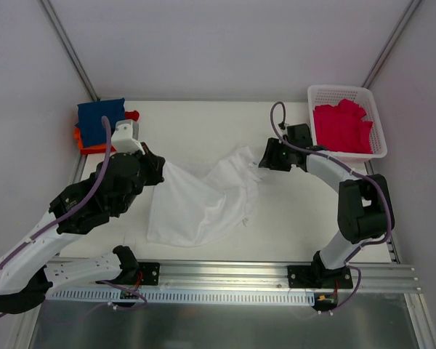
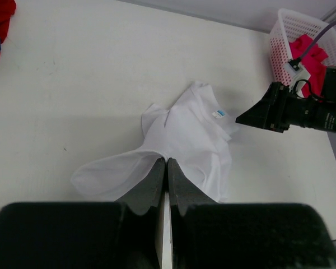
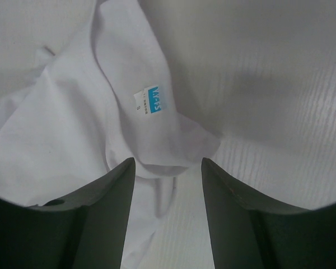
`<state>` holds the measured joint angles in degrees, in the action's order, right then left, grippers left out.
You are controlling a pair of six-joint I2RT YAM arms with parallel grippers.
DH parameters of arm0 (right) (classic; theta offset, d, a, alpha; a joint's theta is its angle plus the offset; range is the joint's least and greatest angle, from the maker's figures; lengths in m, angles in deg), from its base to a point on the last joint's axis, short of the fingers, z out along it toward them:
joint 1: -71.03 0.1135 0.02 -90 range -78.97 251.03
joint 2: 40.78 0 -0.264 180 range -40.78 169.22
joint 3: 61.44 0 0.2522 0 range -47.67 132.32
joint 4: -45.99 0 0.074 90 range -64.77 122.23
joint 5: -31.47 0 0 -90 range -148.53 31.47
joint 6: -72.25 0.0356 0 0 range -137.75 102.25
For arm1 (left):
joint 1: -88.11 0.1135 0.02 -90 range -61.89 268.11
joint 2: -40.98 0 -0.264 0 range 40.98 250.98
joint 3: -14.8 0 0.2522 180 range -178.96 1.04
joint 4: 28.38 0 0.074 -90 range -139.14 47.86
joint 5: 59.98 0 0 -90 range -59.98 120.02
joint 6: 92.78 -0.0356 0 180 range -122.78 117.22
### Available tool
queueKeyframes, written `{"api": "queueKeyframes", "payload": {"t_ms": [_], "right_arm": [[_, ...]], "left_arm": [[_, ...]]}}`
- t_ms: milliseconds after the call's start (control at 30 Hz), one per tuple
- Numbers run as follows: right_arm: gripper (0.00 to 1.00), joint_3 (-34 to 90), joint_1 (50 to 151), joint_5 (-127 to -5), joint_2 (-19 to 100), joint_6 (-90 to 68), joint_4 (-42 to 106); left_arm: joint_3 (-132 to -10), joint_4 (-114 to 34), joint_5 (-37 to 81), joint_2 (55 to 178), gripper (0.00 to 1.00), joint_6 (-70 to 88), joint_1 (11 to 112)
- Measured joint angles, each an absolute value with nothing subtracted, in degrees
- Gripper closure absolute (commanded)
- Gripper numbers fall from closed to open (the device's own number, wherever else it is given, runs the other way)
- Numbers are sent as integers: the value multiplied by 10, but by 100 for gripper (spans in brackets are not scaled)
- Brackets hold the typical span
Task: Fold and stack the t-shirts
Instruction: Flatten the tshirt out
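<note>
**Top view.** The white t-shirt (image 1: pixel 196 203) lies crumpled and unfolded at the centre of the tabletop (image 1: pixel 203 123). The left hand (image 1: pixel 162 166) is at the shirt's 10 o'clock edge. The right hand (image 1: pixel 264 158) is at its 2 o'clock corner. At 10 o'clock on the tabletop, a navy t-shirt (image 1: pixel 100 116) lies on top of an orange-red t-shirt (image 1: pixel 87 145). At 2 o'clock, the basket (image 1: pixel 338 89) holds crimson-pink t-shirts (image 1: pixel 341 127).

**Left wrist view.** The left hand is clenched, its fingers pressed together with white cloth pinched between them. A loose loop of cloth bulges out toward 9 o'clock. The right hand shows at 3 o'clock, just beside the collar end of the shirt.

**Right wrist view.** The right hand is released. Its fingers stand apart on either side of a collar fold, and the neck label (image 3: pixel 151 101) lies at 12 o'clock from the gap. Whether the fingertips touch the cloth cannot be told.

**Assessment.** The step in hand appears to be spreading the white t-shirt flat before its first fold. This garment is neither folded nor stacked yet. The next move calls for the right hand to close on the collar fold. Both hands should then draw apart, toward 9 and 3 o'clock, to pull the cloth flat on the tabletop.
</note>
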<state>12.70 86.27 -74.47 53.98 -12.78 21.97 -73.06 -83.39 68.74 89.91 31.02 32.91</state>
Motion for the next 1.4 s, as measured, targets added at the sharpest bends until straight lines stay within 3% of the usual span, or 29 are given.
{"api": "queueKeyframes", "payload": {"t_ms": [267,700,1400], "right_arm": [[49,220,868,-745,584,-128,217],[53,441,903,-775,807,-124,219],[54,530,921,-785,865,-124,192]], "left_arm": [[-689,-838,690,909,100,311,329],[-672,-844,681,912,100,315,329],[-658,-845,681,933,100,318,329]]}}
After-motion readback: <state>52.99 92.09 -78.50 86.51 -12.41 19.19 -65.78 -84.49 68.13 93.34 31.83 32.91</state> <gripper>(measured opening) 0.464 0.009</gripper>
